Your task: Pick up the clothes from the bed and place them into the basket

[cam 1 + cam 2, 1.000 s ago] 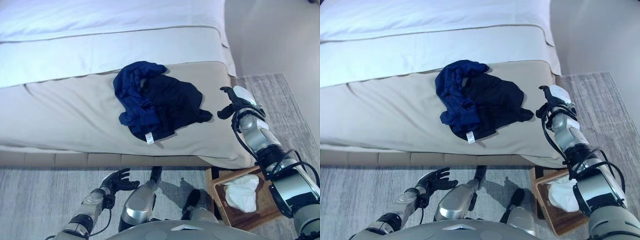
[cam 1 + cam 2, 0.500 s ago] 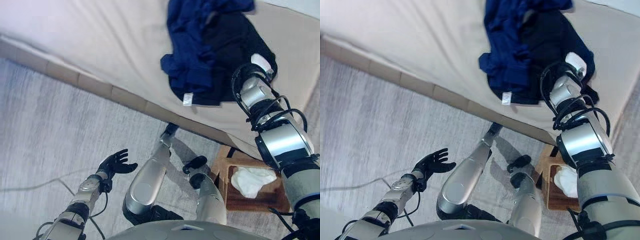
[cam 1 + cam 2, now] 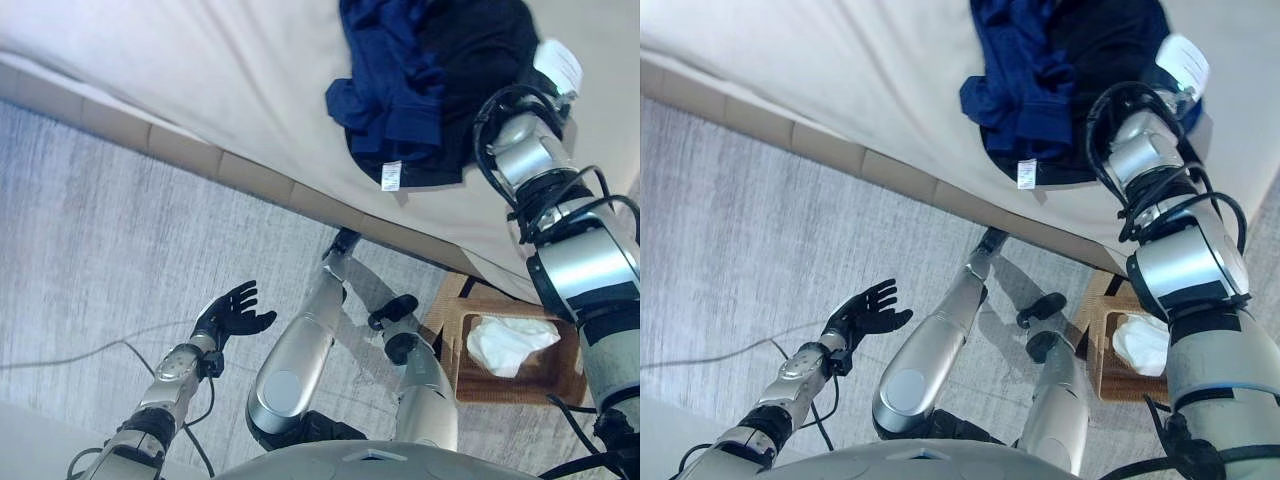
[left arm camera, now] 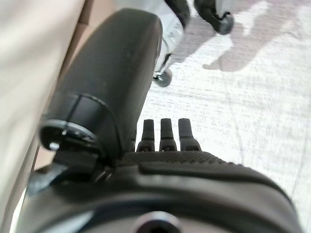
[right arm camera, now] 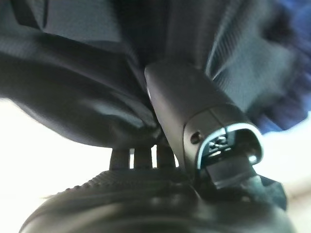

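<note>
A heap of clothes lies on the beige bed cover [image 3: 200, 70] near its edge: a blue garment [image 3: 385, 70] with a white label and a black garment [image 3: 470, 50] beside it. My right hand [image 3: 555, 70], with a white cover on its back, rests on the black garment's far side. In the right wrist view the thumb [image 5: 194, 116] lies against the dark cloth [image 5: 87, 87]. My left hand [image 3: 232, 310] hangs low over the carpet, open and empty, its fingers [image 4: 165, 133] straight. A wicker basket [image 3: 520, 388] stands on a low wooden stand by the bed, under my right arm.
A white cloth [image 3: 505, 340] lies in the basket. The padded bed base [image 3: 190, 160] runs along the grey carpet [image 3: 100, 250]. A thin cord lies on the carpet at the left.
The camera has tilted down and turned. My right hand has moved from beside the bed's edge onto the black garment. The left hand stays low over the carpet.
</note>
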You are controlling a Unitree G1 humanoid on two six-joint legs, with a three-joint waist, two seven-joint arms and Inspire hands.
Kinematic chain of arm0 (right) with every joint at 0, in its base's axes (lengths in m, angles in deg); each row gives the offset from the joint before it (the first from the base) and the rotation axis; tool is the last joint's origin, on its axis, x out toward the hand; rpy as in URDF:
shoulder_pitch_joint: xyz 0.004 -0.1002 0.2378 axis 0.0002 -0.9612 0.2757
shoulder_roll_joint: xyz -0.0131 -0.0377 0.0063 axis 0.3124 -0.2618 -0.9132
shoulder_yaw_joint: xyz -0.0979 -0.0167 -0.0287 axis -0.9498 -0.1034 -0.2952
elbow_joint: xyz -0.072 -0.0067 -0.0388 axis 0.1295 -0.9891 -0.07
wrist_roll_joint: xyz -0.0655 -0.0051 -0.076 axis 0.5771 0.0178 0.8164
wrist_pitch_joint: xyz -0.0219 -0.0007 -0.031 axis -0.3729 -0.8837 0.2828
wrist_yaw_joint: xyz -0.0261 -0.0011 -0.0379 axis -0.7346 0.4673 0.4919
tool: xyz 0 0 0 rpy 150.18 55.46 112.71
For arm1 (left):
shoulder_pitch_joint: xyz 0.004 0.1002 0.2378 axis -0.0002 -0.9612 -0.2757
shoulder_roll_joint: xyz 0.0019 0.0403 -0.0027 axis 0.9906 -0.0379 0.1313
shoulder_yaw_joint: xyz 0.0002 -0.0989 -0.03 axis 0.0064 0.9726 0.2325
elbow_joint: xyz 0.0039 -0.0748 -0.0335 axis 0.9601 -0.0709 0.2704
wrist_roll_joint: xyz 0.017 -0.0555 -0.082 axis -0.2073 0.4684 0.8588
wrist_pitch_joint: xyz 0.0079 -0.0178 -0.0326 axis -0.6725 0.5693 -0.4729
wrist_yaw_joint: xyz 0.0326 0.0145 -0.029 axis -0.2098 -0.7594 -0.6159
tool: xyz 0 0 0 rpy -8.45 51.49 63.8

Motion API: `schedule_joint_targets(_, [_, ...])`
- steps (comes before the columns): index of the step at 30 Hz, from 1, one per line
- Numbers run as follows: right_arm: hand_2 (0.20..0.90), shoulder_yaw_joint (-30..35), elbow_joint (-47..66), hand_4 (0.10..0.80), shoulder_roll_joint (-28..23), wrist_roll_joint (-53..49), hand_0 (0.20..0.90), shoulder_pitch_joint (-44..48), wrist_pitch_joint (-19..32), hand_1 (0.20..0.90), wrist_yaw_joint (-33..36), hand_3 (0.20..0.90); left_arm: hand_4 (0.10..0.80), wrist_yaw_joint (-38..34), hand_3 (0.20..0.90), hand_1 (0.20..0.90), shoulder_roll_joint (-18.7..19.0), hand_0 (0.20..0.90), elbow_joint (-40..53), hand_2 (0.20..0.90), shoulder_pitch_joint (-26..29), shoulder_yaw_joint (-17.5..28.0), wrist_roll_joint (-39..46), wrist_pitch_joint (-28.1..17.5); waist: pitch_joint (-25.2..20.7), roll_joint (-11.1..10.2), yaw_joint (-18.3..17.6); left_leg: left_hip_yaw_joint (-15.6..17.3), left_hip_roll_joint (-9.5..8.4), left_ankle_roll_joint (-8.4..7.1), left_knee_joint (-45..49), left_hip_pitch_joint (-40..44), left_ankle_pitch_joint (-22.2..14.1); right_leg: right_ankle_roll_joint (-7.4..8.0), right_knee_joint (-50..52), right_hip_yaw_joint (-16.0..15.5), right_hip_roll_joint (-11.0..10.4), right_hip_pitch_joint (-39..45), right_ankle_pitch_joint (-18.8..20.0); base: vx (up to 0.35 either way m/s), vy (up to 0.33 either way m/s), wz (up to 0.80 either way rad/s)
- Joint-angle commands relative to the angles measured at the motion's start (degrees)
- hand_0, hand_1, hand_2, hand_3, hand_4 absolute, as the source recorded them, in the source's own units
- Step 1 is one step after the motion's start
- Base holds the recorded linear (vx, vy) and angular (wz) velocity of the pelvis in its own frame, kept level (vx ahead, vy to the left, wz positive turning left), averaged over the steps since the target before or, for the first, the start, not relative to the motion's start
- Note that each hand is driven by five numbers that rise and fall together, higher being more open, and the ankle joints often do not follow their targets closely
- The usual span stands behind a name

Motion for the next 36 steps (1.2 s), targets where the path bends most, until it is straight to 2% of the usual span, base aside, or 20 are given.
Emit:
schedule_joint_targets(1, [0.3,5.85,16.41,0.1,-8.25,5.13,0.3,0.05,7.06,0.3,12.25,0.2,0.8,-0.46,0.9,0.9,2.61,0.9,-3.15,0.9,-5.3,1.9,-2.68,-2.11,-1.84,-3.72,-2.15,2.63,1.23,3.63,-8.15,14.21,-7.06,0.71,-0.25,3.09,2.02,9.75,1.67,0.093,-0.137,-0.48])
schedule_joint_targets(3, [0.3,11.61,25.88,0.1,-10.94,7.01,0.3,-5.4,7.98,0.3,13.94,0.2,0.8,-0.41,0.9,0.9,2.52,0.9,-3.49,0.9,-6.52,3.14,-5.08,-1.52,-4.83,-4.84,-4.53,4.4,2.2,3.22,-11.11,18.32,-7.44,0.81,-4.75,4.63,3.54,13.31,1.83,0.092,-0.104,-0.28])
schedule_joint_targets(4, [0.3,15.74,31.6,0.1,-12.52,8.25,0.3,-9.83,8.1,0.3,13.47,0.2,0.8,-0.38,0.9,0.9,2.2,0.9,-3.5,0.9,-7.25,3.79,-6.94,-0.27,-7.31,-5.08,-6.22,5.92,2.54,3.1,-12.8,20.32,-6.16,0.63,-8.21,4.63,4.31,15.53,3.04,0.073,-0.04,-0.25])
schedule_joint_targets(7, [0.3,22.06,39.74,0.1,-14.99,10.14,0.3,-17.82,8.82,0.3,14.67,0.2,0.8,-0.09,0.9,0.9,1.47,0.9,-4.21,0.9,-8.67,4.13,-11.63,1.41,-12.22,-5.29,-9.56,8.59,2.94,2.66,-15.48,25.16,-6.14,1.06,-12.72,6.54,5.97,19.26,3.5,0.093,-0.055,-0.42])
schedule_joint_targets(11, [0.3,26.91,46.74,0.1,-18.6,10.53,0.3,-24.78,8.97,0.3,15.29,0.2,0.8,-0.38,0.9,0.9,-0.19,0.9,-7.09,0.9,-7.99,3.67,-16.48,4.03,-18.04,-4.87,-14.04,11.79,3.0,2.38,-17.51,30.41,-6.99,0.94,-16.75,9.89,6.77,22.09,4.66,0.087,-0.04,-0.5])
schedule_joint_targets(17, [0.3,31.11,50.0,0.1,-21.48,9.31,0.3,-30.04,11.24,0.3,14.65,0.2,0.8,-1.34,0.9,0.9,-3.28,0.9,-8.7,0.9,-5.96,2.61,-17.68,7.09,-23.7,-3.53,-19.27,15.92,2.82,2.29,-18.42,35.49,-8.58,0.29,-19.32,13.44,7.58,24.46,5.57,0.029,-0.027,-0.49])
schedule_joint_targets(24, [0.3,35.43,49.49,0.1,-23.22,7.61,0.3,-36.78,10.02,0.3,10.42,0.2,0.8,-0.3,0.9,0.9,-4.68,0.9,-9.16,0.9,-5.03,1.38,-20.21,9.51,-26.33,-3.24,-22.33,18.51,3.2,1.51,-19.53,39.08,-9.21,-0.17,-21.07,14.71,8.4,27.11,5.45,0.003,-0.091,-0.32])
schedule_joint_targets(28, [0.3,36.3,48.33,0.1,-20.86,7.33,0.3,-42.47,9.55,0.3,5.27,0.2,0.8,0.27,0.9,0.9,-5.03,0.9,-10.43,0.9,-5.25,1.09,-21.4,10.13,-26.64,-3.05,-23.66,19.75,3.58,1.27,-19.31,40.17,-9.76,-0.21,-21.49,15.04,8.59,27.63,5.57,0.001,-0.13,-0.2])
schedule_joint_targets(33, [0.3,34.02,45.85,0.1,-16.66,10.35,0.3,-49.52,9.07,0.3,-1.8,0.2,0.8,0.86,0.9,0.9,-4.34,0.9,-10.9,0.9,-6.45,1.02,-22.67,10.81,-25.61,-2.06,-25.16,20.59,3.99,1.25,-18.32,40.5,-10.26,-0.51,-20.79,16.19,8.72,27.07,5.48,0.001,-0.137,-0.17])
schedule_joint_targets(36, [0.3,30.64,40.97,0.1,-15.29,12.75,0.3,-49.87,7.51,0.3,-4.51,0.2,0.8,0.26,0.9,0.9,-3.38,0.9,-10.26,0.9,-5.51,-0.16,-21.04,10.48,-23.3,-0.75,-26.13,20.62,4.3,1.3,-16.67,38.4,-10.19,-1.01,-18.3,16.69,8.5,24.17,4.89,-0.154,-0.143,-0.1])
